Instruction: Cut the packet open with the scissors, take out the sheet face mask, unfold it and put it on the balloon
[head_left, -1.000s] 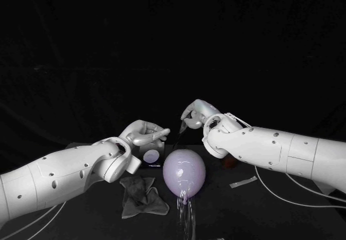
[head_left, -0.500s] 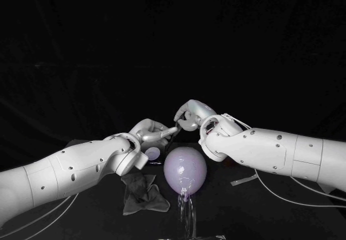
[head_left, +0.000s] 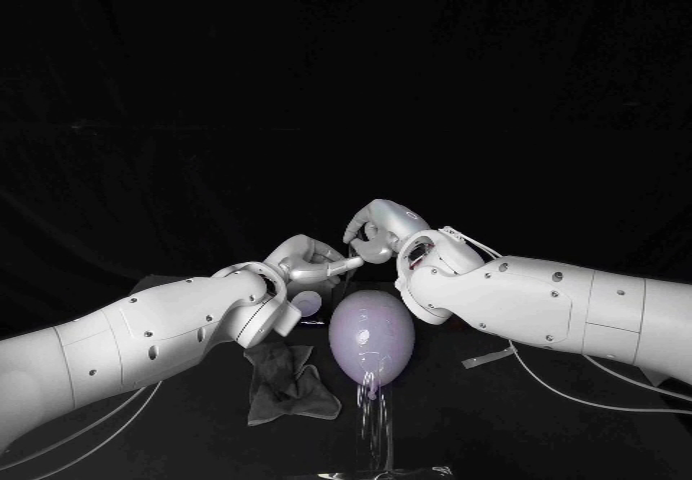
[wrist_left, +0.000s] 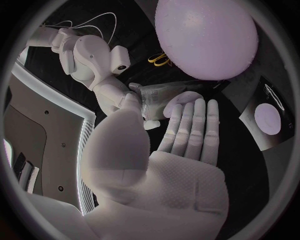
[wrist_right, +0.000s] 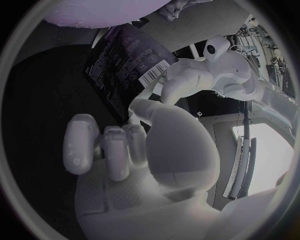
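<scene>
The pale purple balloon (head_left: 371, 335) stands upright at the table's middle and is bare; the left wrist view shows its side (wrist_left: 206, 35). Above and behind it my two hands meet. My right hand (head_left: 379, 228) pinches the dark packet (wrist_right: 125, 55), whose barcode side faces the right wrist camera. My left hand (head_left: 307, 262) reaches in from the other side, and its thumb and straight fingers (wrist_left: 187, 120) are still open at the packet's edge (wrist_left: 178, 102). The scissors' yellow handles (wrist_left: 159, 59) lie on the table beyond the balloon. No mask sticks out of the packet.
A crumpled grey cloth (head_left: 289, 385) lies left of the balloon. A flat dark card with a purple disc (head_left: 306, 300) sits under my left hand. A thin cut strip (head_left: 488, 362) lies on the table at the right, under my right forearm.
My left hand has moved right until its fingertips reach the packet in my right hand. The right hand has shifted slightly left and up. Balloon and cloth stay put.
</scene>
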